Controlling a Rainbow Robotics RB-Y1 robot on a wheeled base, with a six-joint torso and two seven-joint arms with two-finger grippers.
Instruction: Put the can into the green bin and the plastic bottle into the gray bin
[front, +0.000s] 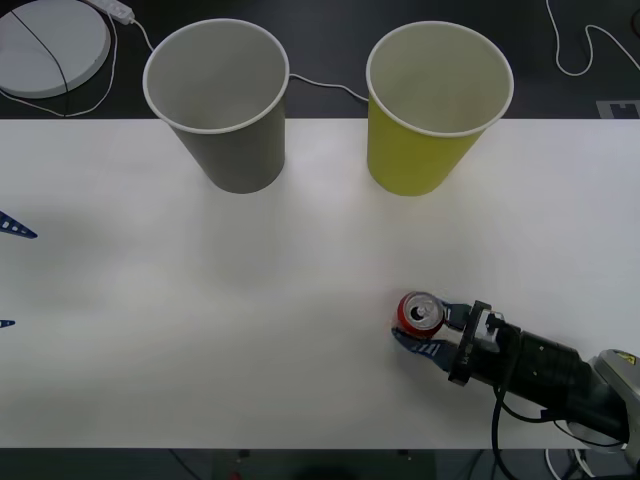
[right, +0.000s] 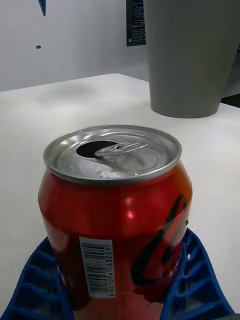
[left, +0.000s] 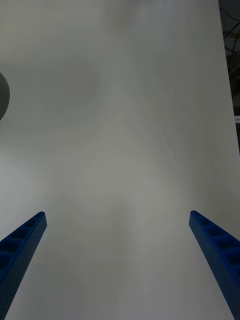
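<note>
Broad white table (front: 200, 330) across most of the front view, dark floor beyond its far edge.

Toward the back of it, two tall tapered bins side by side, well apart from each other: gray bin (front: 220, 100) on the left, green bin (front: 435, 105) on the right, both upright, both with white rims and pale insides. Nothing visible inside either. From the right wrist camera, gray bin (right: 192, 55) looming behind the can, standing on the table.

Beyond the table's far left corner, round white disc (front: 50, 45) with a white cable (front: 320, 85) trailing past the bins (off the tabletop, on the dark floor).

Near the front right of the table, right gripper (front: 428, 328) on its black wrist, reaching in from the right edge, blue ribbed fingers (right: 35, 285) closed against both sides of the can.

Can (front: 420, 312) upright on the table, well short of the green bin and clear of both bins; in the right wrist view, can (right: 115, 215) red with a barcode on its side, silver top with the mouth open and pull-tab lying flat.

At the far left edge, left gripper (left: 117, 265) held above bare table, fingers (left: 20, 250) spread wide, nothing between them.
</note>
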